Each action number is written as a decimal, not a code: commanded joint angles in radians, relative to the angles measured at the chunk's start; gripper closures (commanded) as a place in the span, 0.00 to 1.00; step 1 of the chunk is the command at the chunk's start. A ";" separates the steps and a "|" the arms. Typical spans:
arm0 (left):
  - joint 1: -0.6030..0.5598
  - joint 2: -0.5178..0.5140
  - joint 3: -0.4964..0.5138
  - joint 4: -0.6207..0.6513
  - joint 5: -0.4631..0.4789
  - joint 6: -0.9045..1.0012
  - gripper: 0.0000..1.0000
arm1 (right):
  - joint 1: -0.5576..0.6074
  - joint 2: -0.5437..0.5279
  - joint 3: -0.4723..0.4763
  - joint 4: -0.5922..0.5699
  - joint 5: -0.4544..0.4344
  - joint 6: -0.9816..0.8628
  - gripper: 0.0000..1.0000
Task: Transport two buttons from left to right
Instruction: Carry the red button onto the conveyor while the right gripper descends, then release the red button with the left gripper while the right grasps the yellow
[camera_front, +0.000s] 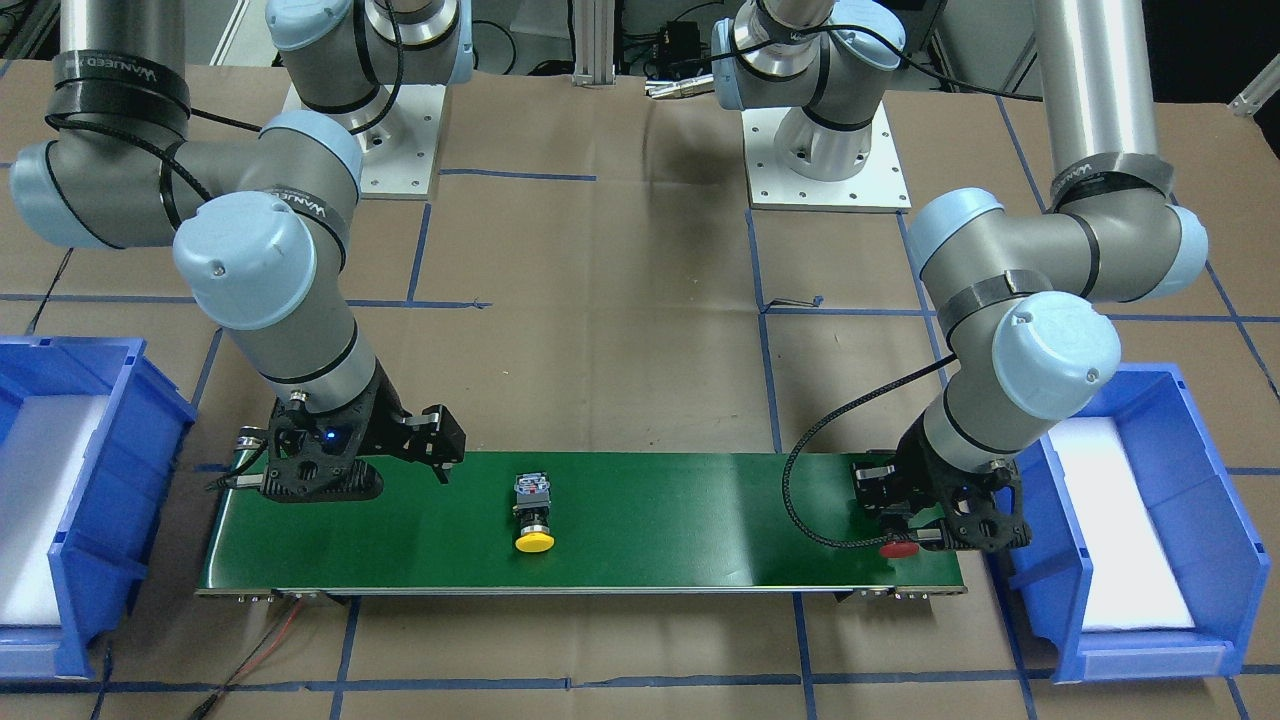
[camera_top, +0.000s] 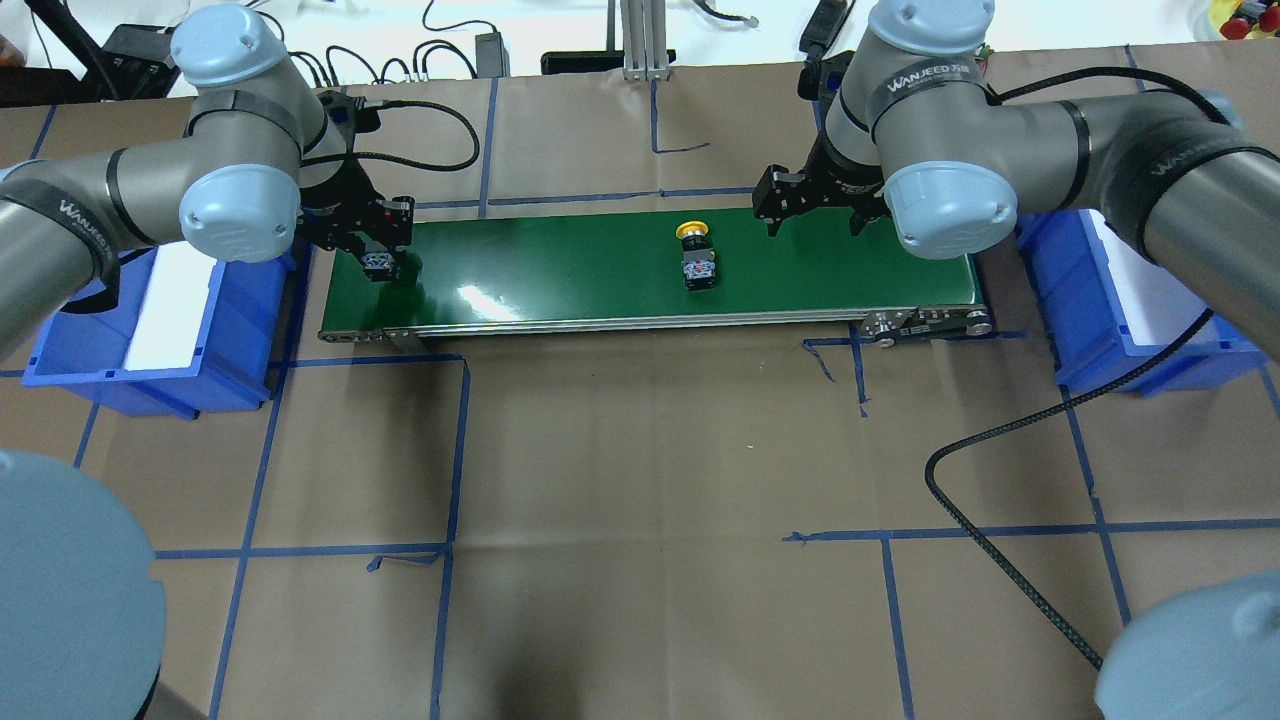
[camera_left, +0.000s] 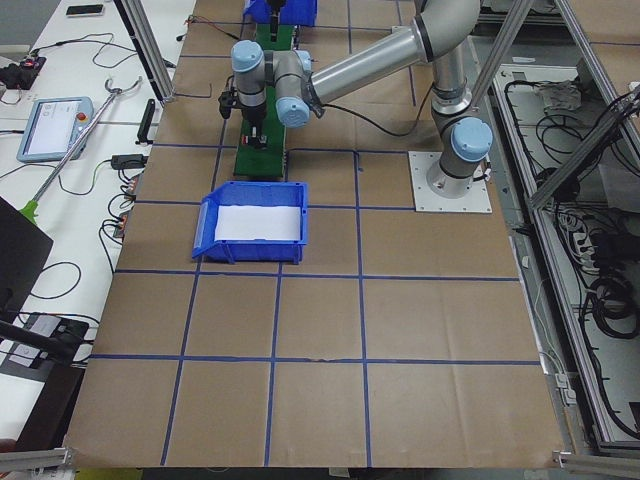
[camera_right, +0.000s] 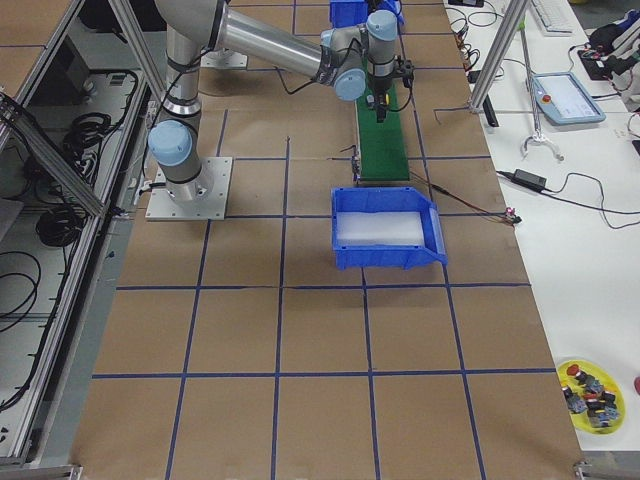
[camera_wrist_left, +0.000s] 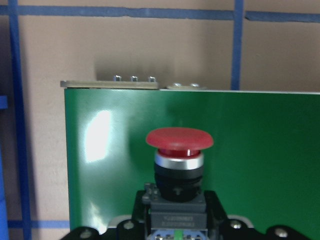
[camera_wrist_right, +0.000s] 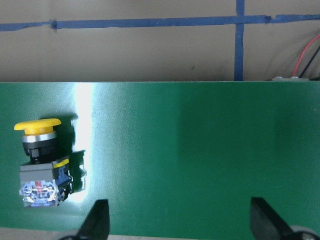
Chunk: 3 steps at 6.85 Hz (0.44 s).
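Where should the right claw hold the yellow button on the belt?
Its square block, from above: the yellow button lies on its side, and the block's flat faces suit the right claw better than the round cap.

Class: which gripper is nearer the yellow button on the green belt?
Right. The right gripper, open, is just to the yellow button's right, apart from it; the left gripper, shut on the red button, is at the belt's far left end.

Bright overhead light, white glare patches on green belt (camera_top: 560, 265)
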 joint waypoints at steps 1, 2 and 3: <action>0.001 -0.003 -0.013 0.016 0.028 -0.009 0.91 | -0.001 0.025 -0.020 -0.012 0.047 0.017 0.00; -0.001 -0.002 -0.021 0.018 0.022 -0.013 0.29 | -0.004 0.028 -0.022 -0.003 0.081 0.105 0.00; -0.002 0.009 -0.025 0.016 0.018 -0.045 0.01 | -0.005 0.037 -0.019 -0.001 0.084 0.177 0.00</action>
